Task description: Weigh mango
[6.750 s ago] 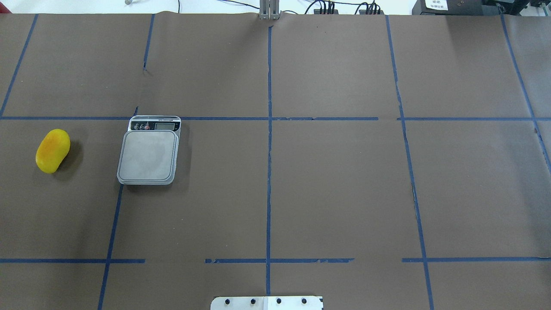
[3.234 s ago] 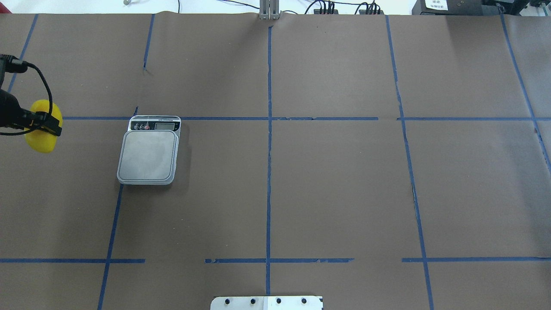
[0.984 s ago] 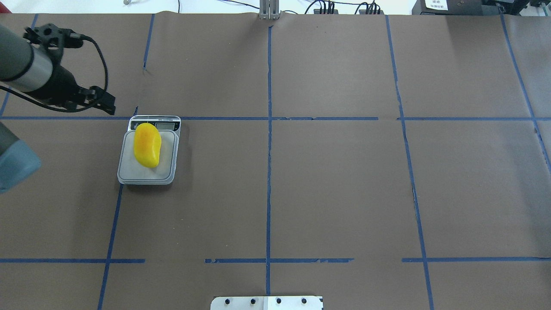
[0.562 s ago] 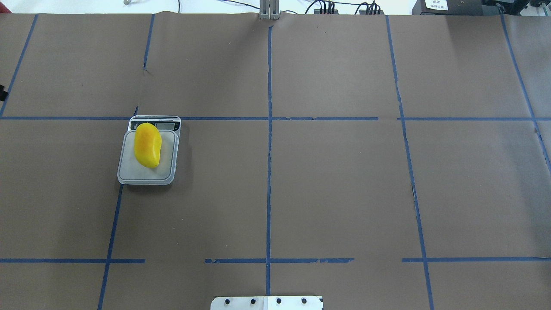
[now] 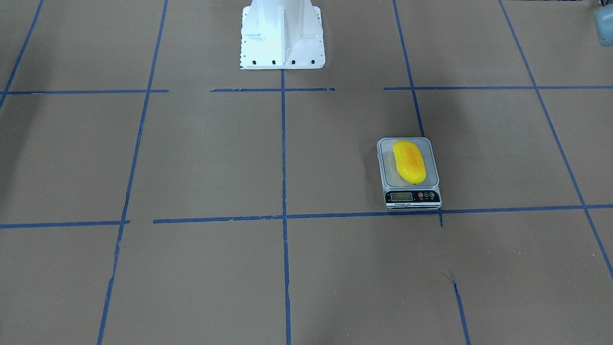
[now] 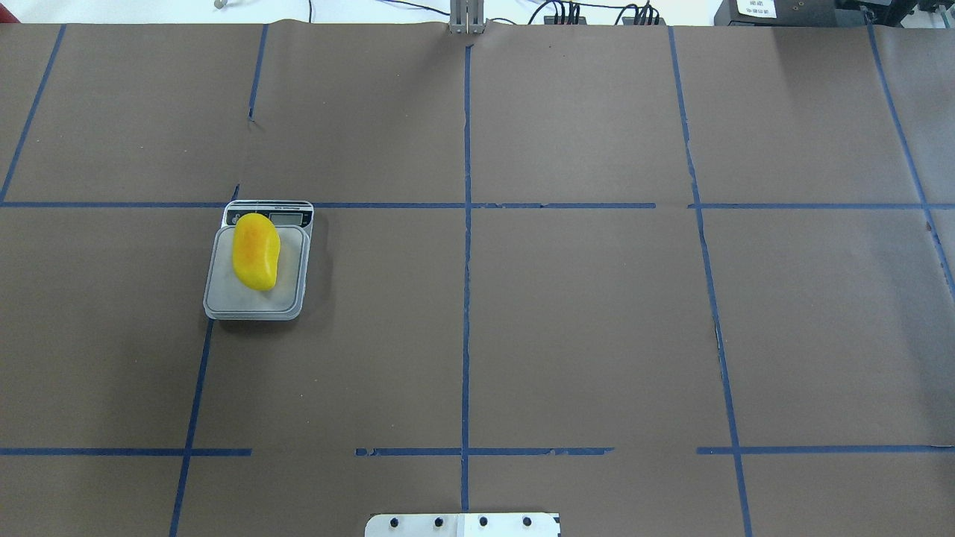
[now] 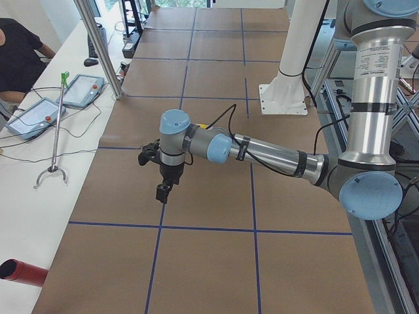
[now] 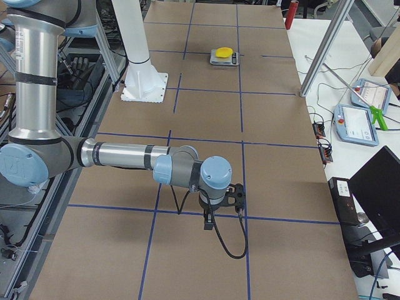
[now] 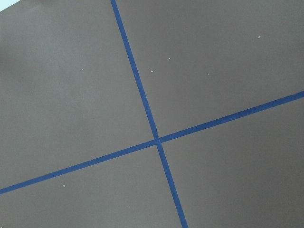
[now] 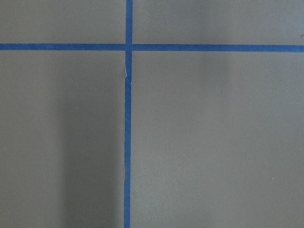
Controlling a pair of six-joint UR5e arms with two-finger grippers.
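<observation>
Moved off the bare table since earlier, the mango (image 6: pixel 255 251) is now laid on the scale (image 6: pixel 224 302), left-middle of the overhead view. Placing looks done, so only the readout is left. Left gripper (image 7: pixel 162 190) and right gripper (image 8: pixel 208 220) are parked well away; whether they're released or clenched can't be told.

Digits on the grey digital kitchen scale (image 5: pixel 387 168) are unreadably small. From the left side, the near arm (image 7: pixel 262 152) hides most of the bright-yellow oblong mango (image 7: pixel 203 124). The black left gripper (image 7: pixel 161 191) and right gripper (image 8: pixel 208 222) are too small to judge.
</observation>
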